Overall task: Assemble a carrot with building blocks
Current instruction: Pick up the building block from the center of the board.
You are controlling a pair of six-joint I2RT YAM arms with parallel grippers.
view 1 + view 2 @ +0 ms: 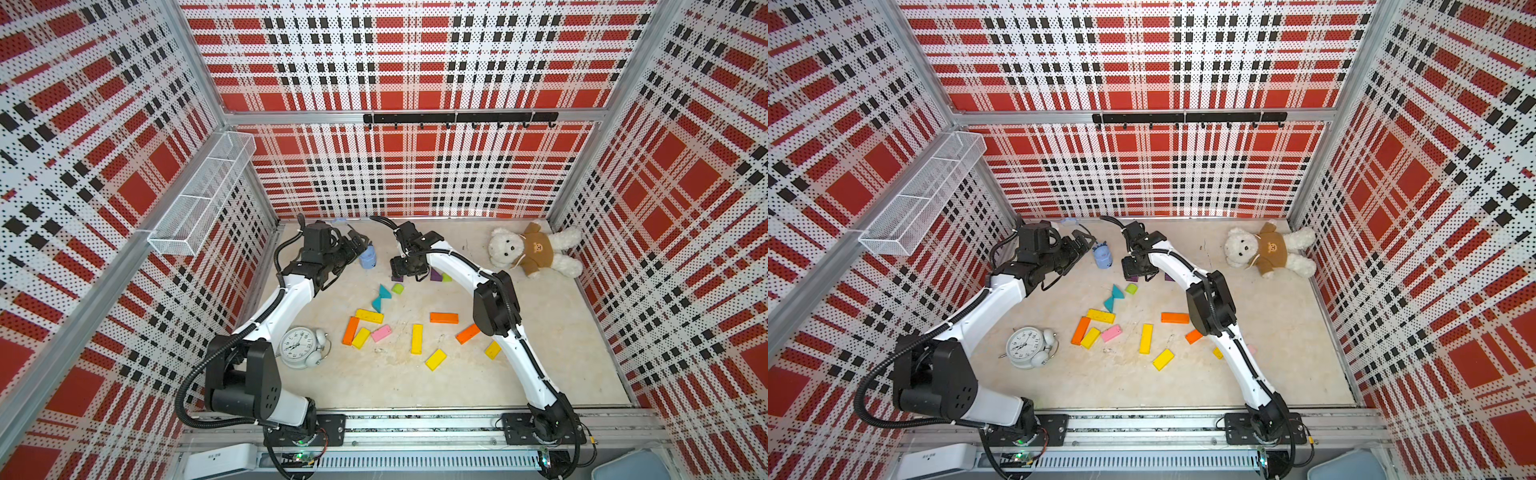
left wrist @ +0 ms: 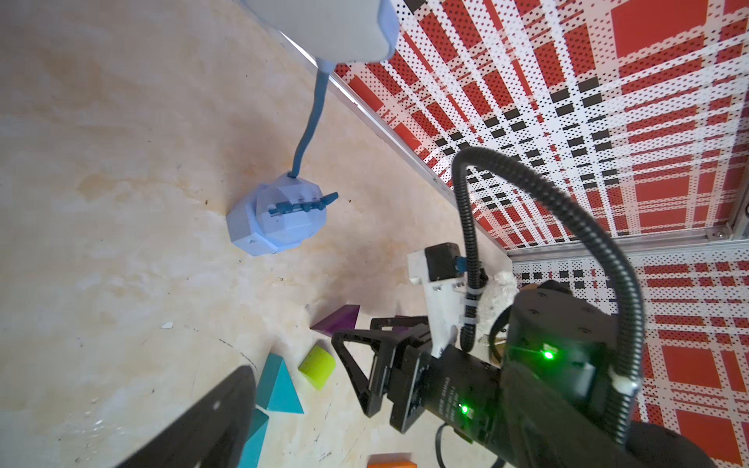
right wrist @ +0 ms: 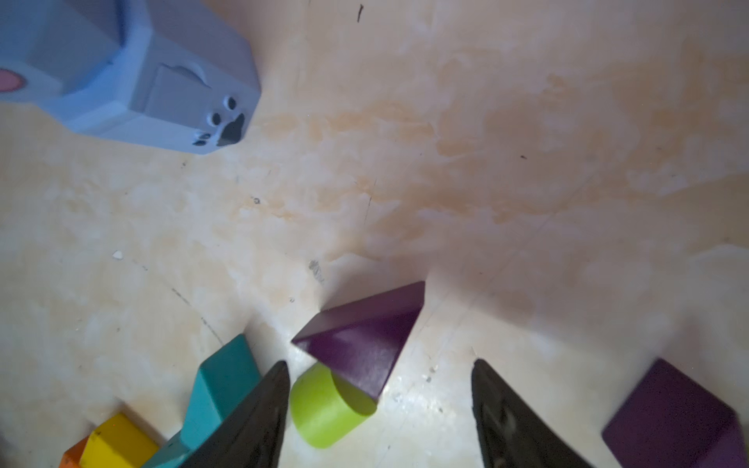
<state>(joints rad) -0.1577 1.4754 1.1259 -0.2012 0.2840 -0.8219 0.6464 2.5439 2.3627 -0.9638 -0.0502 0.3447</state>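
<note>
Tabletop [image 1: 567, 365]: pale and scuffed, it carries everything. The building blocks [image 1: 1145, 338] lie scattered, so you can judge the carrot as not yet begun.
Plush bear [image 1: 534, 249]: on its back in the far corner, well apart from the pieces. It is no part of your build.
Alarm clock [image 1: 297, 345]: beside the left arm, near the orange-and-yellow cluster. Mind it when you reach there.
Left hand [image 1: 358, 242]: fingers spread wide and empty, just beside the blue toy [image 2: 279, 219]. It is probably parked clear to give the right arm room.
Right hand [image 3: 381, 364]: pointed down over the far pieces, fingers parted and clamping nothing. The purple triangle [image 3: 360, 336] lies on the tabletop between the tips.
Flat bars: the orange bar [image 1: 444, 318], yellow bar [image 1: 417, 338] and pink bar [image 1: 381, 333] lie loose mid-tabletop. The orange ones are likely your carrot body.
Teal triangles [image 1: 382, 297]: two, tip to tip.
Lime-green stub [image 3: 324, 405]: against the purple triangle, just beside one right finger. It is plausibly meant as the leaf.
</note>
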